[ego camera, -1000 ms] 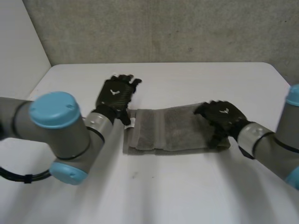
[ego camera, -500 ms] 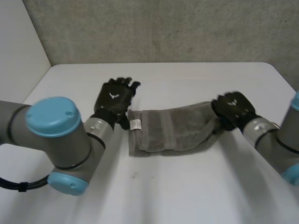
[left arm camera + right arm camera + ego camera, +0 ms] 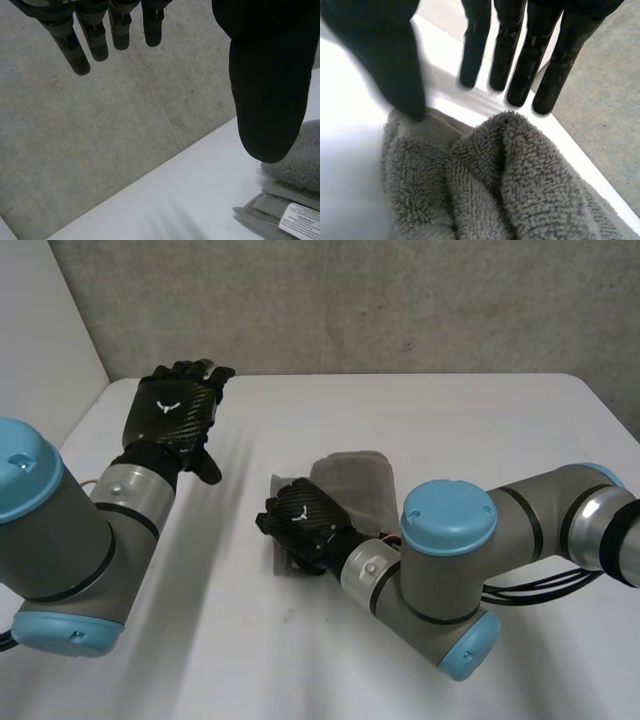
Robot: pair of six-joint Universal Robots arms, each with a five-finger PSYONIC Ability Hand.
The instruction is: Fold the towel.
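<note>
The grey towel [image 3: 356,480] lies doubled over in the middle of the white table [image 3: 470,420]. My right hand [image 3: 300,523] is down on the towel's left end, its arm stretched across the table. In the right wrist view this hand [image 3: 512,45] has straight fingers and a spread thumb, and bunched towel [image 3: 520,190] lies under its palm with nothing pinched. My left hand [image 3: 172,412] hovers open, up and to the left of the towel, touching nothing. Below the thumb of that hand [image 3: 265,75], the towel's corner [image 3: 295,165] carries a white label [image 3: 300,220].
A grey wall [image 3: 350,300] runs behind the table's far edge. The table's far edge lies just behind my left hand. Bare table surface stretches to the right of the towel and along the near side.
My right hand carried the towel's right end across to its left end, doubling the towel over, and has loosened its fingers there. My left hand lifted off the towel's left end, up and leftward.
</note>
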